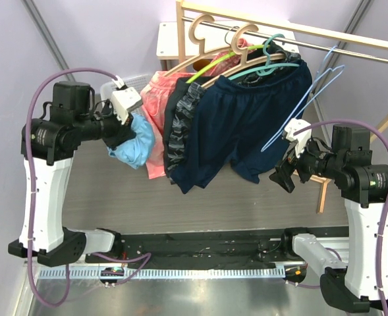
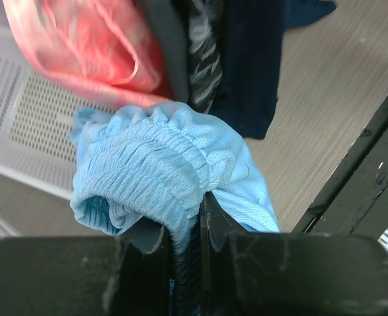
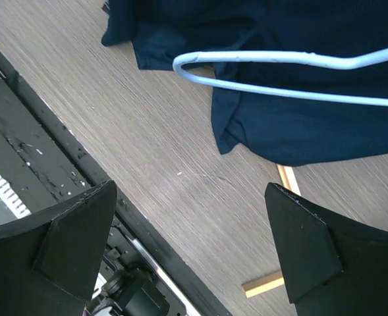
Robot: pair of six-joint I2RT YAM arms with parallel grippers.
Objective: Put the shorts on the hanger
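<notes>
Sky-blue fabric is bunched in your left gripper (image 2: 184, 230). Its jaws are clenched on the gathered elastic waist of the shorts (image 2: 161, 178), so the bundle hangs above the table, well left of the navy shorts (image 1: 246, 125), with the coral-pink pair (image 1: 155, 105) between them. Your right gripper (image 3: 190, 243) is spread wide and grasps nothing. It hovers just right of the navy shorts' lower hem, probably placed there to take the hanger (image 1: 299, 108). That pale-blue wire hanger slants down across the navy shorts' right side, and its top reaches the rail (image 1: 371, 54) above them. In my judgement you'll have to steady the wire before the crumpled waist can be brought across to it.
</notes>
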